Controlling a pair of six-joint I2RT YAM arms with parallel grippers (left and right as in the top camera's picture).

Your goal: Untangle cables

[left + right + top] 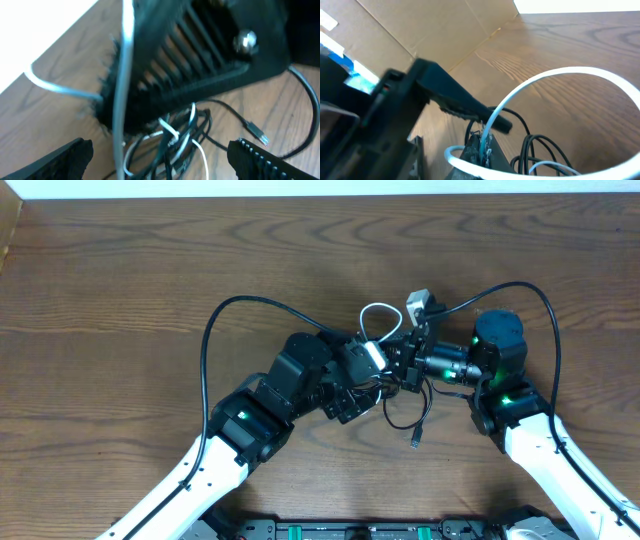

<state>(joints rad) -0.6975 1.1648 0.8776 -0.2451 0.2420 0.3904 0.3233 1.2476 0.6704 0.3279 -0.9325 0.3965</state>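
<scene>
Grained wooden table [100, 280], thin looped cables [172, 132]

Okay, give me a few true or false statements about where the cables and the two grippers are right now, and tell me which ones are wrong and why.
1. The left gripper is open, its fingers wide apart. True.
2. The black cable and the white cable lie fully apart from each other. False: they are tangled together between the two grippers.
3. The white cable arcs up in a loop from the shut right gripper. True.
4. The black cable's plug end sits in a tray. False: it lies on the bare wooden table.
</scene>
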